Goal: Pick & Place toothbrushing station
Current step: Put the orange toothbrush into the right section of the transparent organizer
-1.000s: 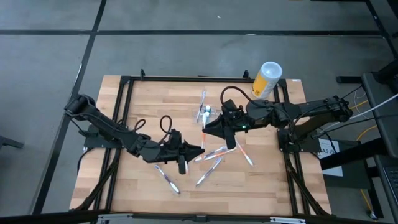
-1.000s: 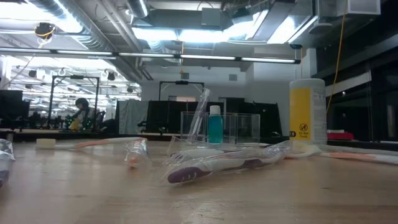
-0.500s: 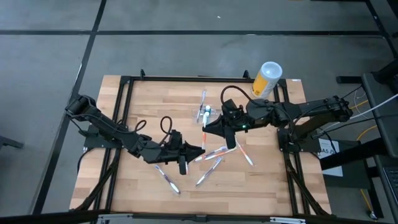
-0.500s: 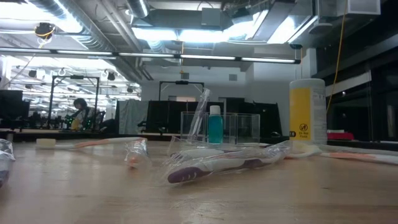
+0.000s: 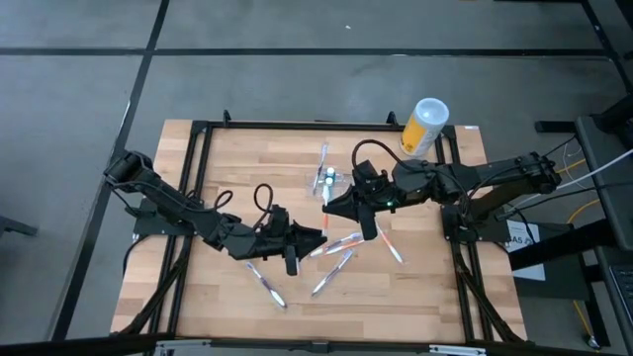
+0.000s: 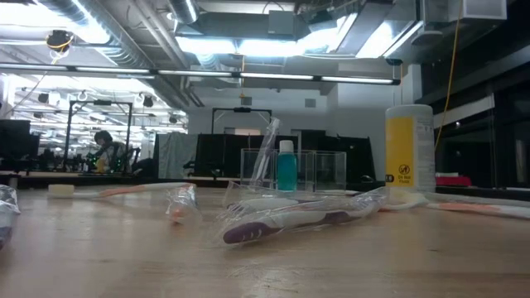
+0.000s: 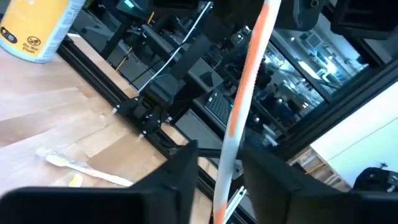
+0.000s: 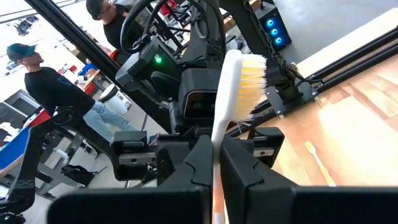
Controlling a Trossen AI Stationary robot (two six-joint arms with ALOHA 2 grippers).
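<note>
An orange-and-white toothbrush [image 7: 245, 81] with yellow bristles [image 8: 252, 78] is up in the air between my two grippers, over the middle of the table. My right gripper [image 5: 329, 206] is shut on it. My left gripper [image 5: 318, 237] stands open, its fingers on either side of the brush's lower handle [image 7: 225, 168]; whether one finger touches it, I cannot tell. The toothbrushing station [image 5: 326, 180], a clear holder [image 6: 305, 170] with a teal bottle and a wrapped brush in it, stands on the table just beyond the grippers. My right gripper pinches the brush's white neck [image 8: 217, 134], just below the bristle head, between its two fingers. The fingers come about level from the table's right side and lie across the brush. The brush is steeply tilted, head up, lifted clear of the table.
Several wrapped toothbrushes [image 5: 339, 244] lie loose on the wood near the middle, one with a purple handle end closest to the low camera. A yellow canister [image 5: 423, 127] with a white lid stands at the far right. A black frame [image 5: 198, 178] rims the table.
</note>
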